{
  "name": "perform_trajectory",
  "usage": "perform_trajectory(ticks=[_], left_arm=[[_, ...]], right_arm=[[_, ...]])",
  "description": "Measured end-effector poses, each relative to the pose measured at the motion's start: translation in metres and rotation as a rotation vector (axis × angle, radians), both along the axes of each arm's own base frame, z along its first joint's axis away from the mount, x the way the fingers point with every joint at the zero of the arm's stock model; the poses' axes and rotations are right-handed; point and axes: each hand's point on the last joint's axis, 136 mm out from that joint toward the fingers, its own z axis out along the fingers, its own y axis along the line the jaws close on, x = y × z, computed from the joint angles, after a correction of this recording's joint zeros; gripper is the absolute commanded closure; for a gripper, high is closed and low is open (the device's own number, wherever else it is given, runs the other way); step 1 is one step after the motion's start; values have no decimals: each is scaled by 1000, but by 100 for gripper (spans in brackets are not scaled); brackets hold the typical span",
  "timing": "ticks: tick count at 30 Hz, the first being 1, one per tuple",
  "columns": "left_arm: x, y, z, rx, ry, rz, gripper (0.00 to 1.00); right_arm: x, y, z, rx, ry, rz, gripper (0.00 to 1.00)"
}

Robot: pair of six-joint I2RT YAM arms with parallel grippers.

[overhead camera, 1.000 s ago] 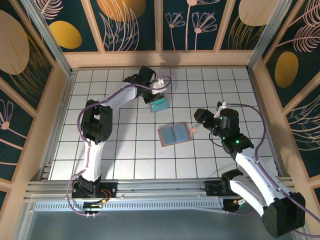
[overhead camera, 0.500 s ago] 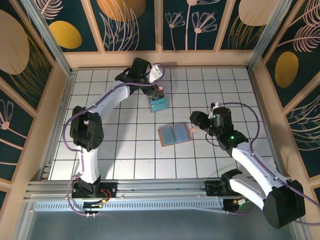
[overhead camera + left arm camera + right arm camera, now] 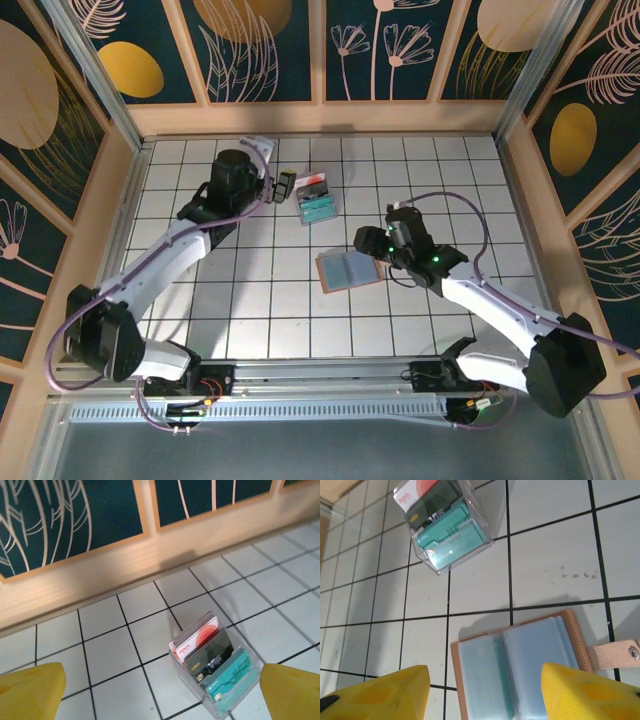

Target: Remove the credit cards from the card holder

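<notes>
Enclosure (image 3: 260, 118): wooden frame with dark flower panels is closing in the desk (image 3: 250, 300), which has white tiles and black lines.
Card holder (image 3: 349, 268): is lying open and flat near the middle, grey-blue faces up, so the pockets are reachable from above.
Clear box (image 3: 318, 207): is standing just beyond the holder, keeping the removed cards upright.
Left tool (image 3: 283, 185): is hovering beside the box, fingers wide apart, carrying nothing.
Right tool (image 3: 485, 695): is hanging over the open holder, fingers apart, gripping nothing; it seems to be lining up on a pocket.
Cards (image 3: 210, 662): red-white, black and teal ones are leaning together in the box; a thin teal edge is showing at the holder's fold, perhaps one more.
Strap tab (image 3: 615, 655): is lying flat, off the pockets.
</notes>
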Motion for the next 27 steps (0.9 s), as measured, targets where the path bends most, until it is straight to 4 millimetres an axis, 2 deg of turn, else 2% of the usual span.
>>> perform_trajectory(ticks=[4,12,15,18,24,27], left_arm=[[-23,17,-5,-120,-4,64,1],[-67,57,-35,-340,10,224,1],[-73,62,-45,-392,30,257,1],[-74,64,-49,-443,40,280,1],[-88,73,-95,-492,136,343,1],[-89,73,-99,-515,149,356,1]], right_arm=[[-8,13,-13,-48,28,34,41],[-24,48,-42,-176,89,131,42],[-27,57,-50,-211,97,160,43],[-30,59,-57,-247,112,169,43],[-44,93,-86,-369,143,263,39],[-50,98,-95,-417,161,287,36]])
